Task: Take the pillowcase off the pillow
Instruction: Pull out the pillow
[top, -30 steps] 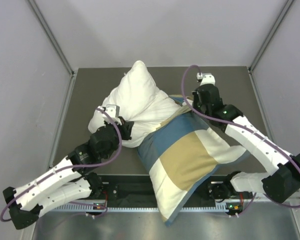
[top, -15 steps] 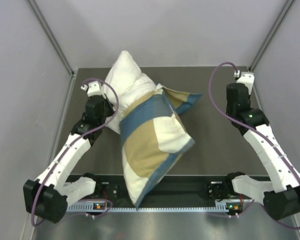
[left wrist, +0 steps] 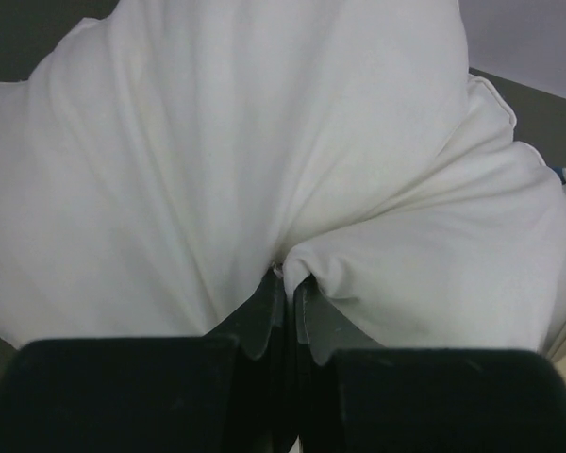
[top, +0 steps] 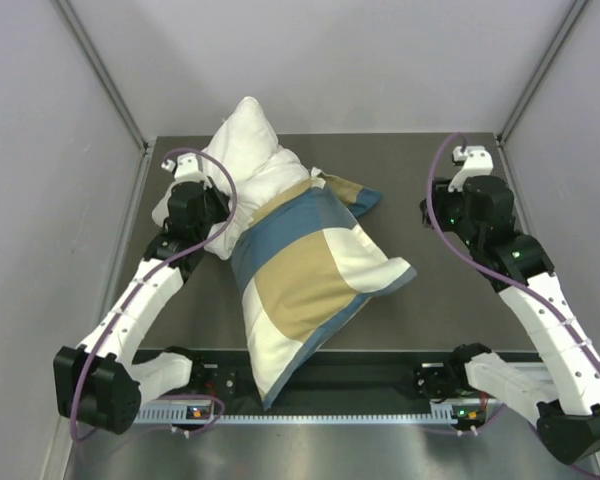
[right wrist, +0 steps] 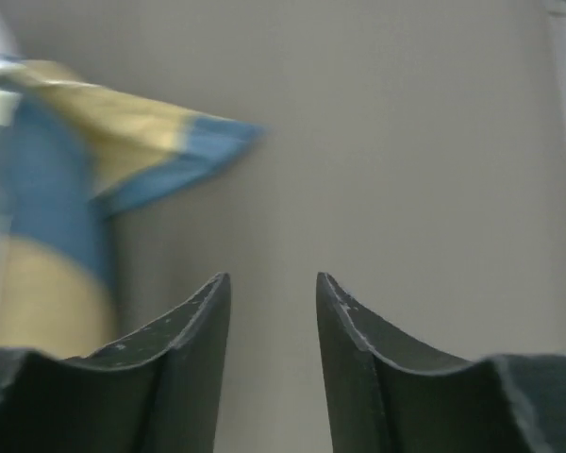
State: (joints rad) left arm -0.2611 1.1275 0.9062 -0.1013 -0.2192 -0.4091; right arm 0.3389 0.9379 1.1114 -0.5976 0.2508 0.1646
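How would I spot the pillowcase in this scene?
Start at the dark table under the overhead camera. A big pillow lies across its middle, and the pillowcase covers its near end. It alone is checked blue, tan and cream; the pillow's bare far end is plain white.

Soft, even light from above with weak shadows. The right wrist view is blurred, and the pillowcase (right wrist: 66, 160) smears there.

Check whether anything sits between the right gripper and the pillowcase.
Nothing visible does. Only bare table separates the right gripper, its fingers apart and empty, from the pillowcase and its nearest corner.
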